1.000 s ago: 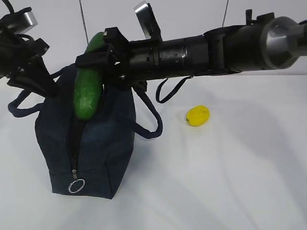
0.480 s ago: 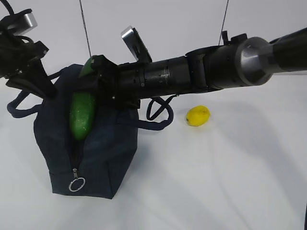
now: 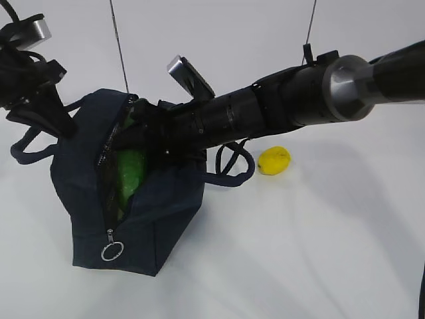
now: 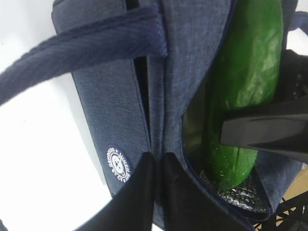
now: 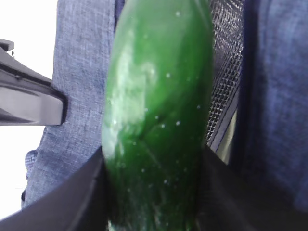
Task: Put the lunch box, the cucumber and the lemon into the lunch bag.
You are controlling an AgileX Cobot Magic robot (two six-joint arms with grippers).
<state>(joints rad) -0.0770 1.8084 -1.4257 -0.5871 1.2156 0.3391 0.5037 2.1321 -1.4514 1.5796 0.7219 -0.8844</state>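
Note:
The dark navy lunch bag (image 3: 156, 212) stands left of centre with its top zipper open. My left gripper (image 4: 156, 161) is shut on the fabric of the bag's top edge (image 4: 115, 96), and it holds that side up at the far left (image 3: 50, 113). My right gripper (image 5: 154, 197) is shut on the dark green cucumber (image 5: 154, 96). It reaches from the right into the bag's mouth (image 3: 149, 136), and the cucumber (image 3: 129, 169) is mostly inside against the silver lining. The yellow lemon (image 3: 274, 160) lies on the table right of the bag. The lunch box is out of view.
The zipper's metal ring pull (image 3: 112, 252) hangs at the bag's near end. One loop handle (image 3: 232, 166) droops to the right under my right arm, another (image 3: 26, 143) to the left. The surface is a white table (image 3: 299, 252).
My right arm has come down and carried the cucumber from above the bag into its opening. The bag's mouth has spread wider. The left gripper stays pinched on the bag's edge.

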